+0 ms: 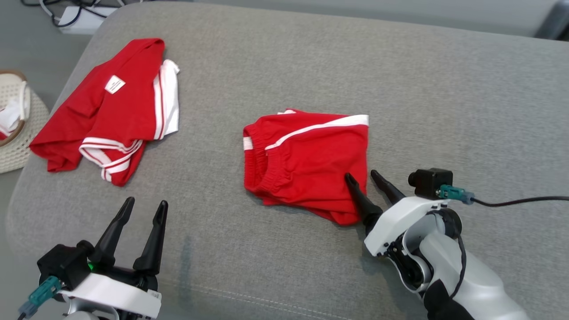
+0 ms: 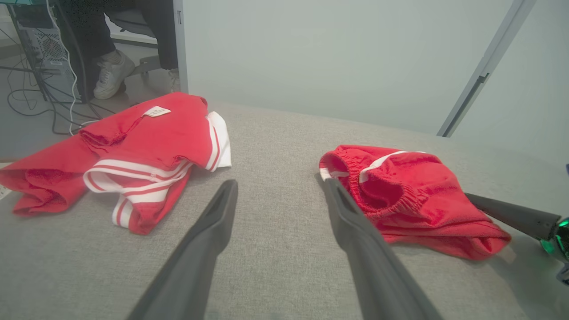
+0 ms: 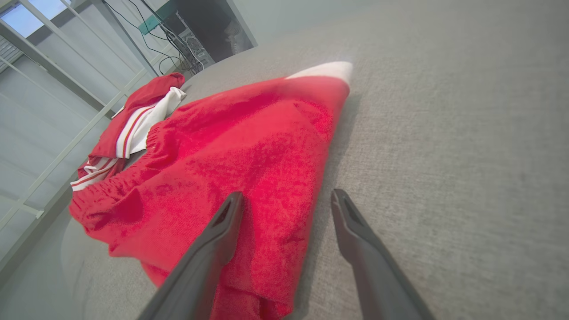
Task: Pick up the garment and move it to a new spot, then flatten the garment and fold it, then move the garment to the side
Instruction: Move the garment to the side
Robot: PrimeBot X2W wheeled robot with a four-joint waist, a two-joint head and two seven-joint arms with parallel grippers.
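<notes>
Head view has the right gripper [image 1: 361,174] at about 5 o'clock, with its two dark fingers spread apart and nothing held between them. One finger tip lies over the near right corner of the red shorts [image 1: 306,160]. The other tip is over the grey cushion [image 1: 311,62] just beside that edge. I cannot tell if the tips touch the cloth. The red shorts sit near the middle of the cushion, folded into a small, nearly square pile. They are bright red, with a white stripe across the top part that rises toward 2 o'clock. A scrunchy, stretchy waist band is on the 9 o'clock side. The near edge shows a few layers stacked on each other, and the cloth looks soft and a bit bumpy. The left gripper [image 1: 146,202] is at 7 o'clock, well apart from the shorts. Its fingers are wide apart too, holding nothing, above bare cushion. Farther out, at 10 o'clock, lies a rumpled red shirt [image 1: 89,124] with red and white striped edges and a small white tag [image 1: 114,84]. At 9 o'clock, off the cushion, is a pale woven basket [image 1: 15,146]. The left wrist view has a person's white shoe [image 2: 111,73] on the floor past the shirt, at 11 o'clock.
</notes>
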